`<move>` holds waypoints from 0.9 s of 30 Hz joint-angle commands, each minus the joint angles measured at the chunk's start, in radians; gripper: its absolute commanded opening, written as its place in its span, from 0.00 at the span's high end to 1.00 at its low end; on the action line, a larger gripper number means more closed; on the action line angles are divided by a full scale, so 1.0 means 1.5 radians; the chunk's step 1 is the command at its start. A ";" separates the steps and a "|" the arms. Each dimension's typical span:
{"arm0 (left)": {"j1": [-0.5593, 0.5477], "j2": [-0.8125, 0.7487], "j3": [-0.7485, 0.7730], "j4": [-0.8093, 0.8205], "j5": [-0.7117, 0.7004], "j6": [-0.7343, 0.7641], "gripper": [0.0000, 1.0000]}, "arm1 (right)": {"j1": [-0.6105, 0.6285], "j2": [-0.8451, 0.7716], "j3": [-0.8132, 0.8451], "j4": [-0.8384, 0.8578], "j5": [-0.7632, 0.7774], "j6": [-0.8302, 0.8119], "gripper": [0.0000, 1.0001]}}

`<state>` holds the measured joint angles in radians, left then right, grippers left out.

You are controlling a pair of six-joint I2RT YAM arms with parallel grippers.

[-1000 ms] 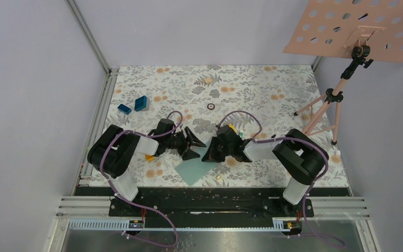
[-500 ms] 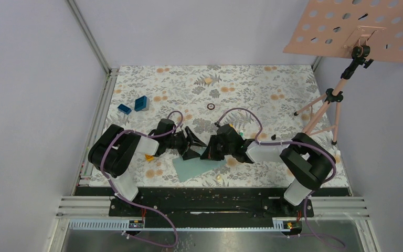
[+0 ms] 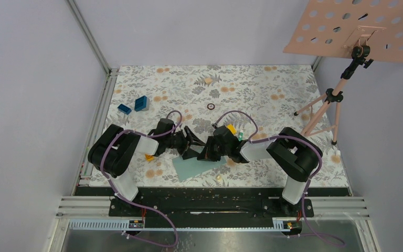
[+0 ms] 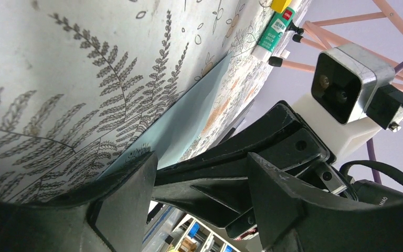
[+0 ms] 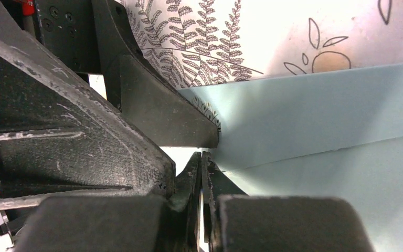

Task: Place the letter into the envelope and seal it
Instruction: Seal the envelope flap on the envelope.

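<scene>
**Status: envelope (image 3: 195,168) lies flat near the table's front edge; I cannot confirm the seal.**
My left gripper (image 3: 191,144) is released, jaws spread, with one finger at the envelope's corner. My right gripper (image 3: 204,154) is clenched, its tips at the envelope's fold line; I cannot tell whether it pinches paper. The letter is not visible. I judge it inserted or hidden, with sealing outstanding.

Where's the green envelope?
In the top view, the envelope lies flat in the middle near the table's front edge. It sits between the two arms, right by the tips of the left gripper and right gripper.
</scene>
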<state>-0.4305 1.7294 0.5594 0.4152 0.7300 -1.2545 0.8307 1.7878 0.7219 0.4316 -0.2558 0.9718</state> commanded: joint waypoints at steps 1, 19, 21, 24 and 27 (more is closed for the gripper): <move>0.004 -0.023 0.015 -0.042 -0.003 0.030 0.34 | -0.015 0.003 -0.020 -0.036 0.054 0.000 1.00; 0.042 -0.038 -0.035 -0.137 -0.068 0.141 0.35 | -0.027 0.010 -0.036 -0.035 0.066 0.017 1.00; 0.046 -0.024 -0.039 -0.144 -0.079 0.153 0.35 | -0.027 0.006 -0.036 -0.037 0.067 0.015 1.00; 0.049 -0.023 -0.048 -0.143 -0.085 0.154 0.35 | -0.026 0.005 -0.027 -0.037 0.061 0.009 1.00; 0.049 -0.021 -0.049 -0.140 -0.084 0.152 0.35 | -0.022 0.019 -0.006 -0.024 0.036 0.015 1.00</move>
<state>-0.3614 1.6463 0.5270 0.2504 0.7609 -1.1088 0.8066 1.7866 0.6975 0.4656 -0.2481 1.0225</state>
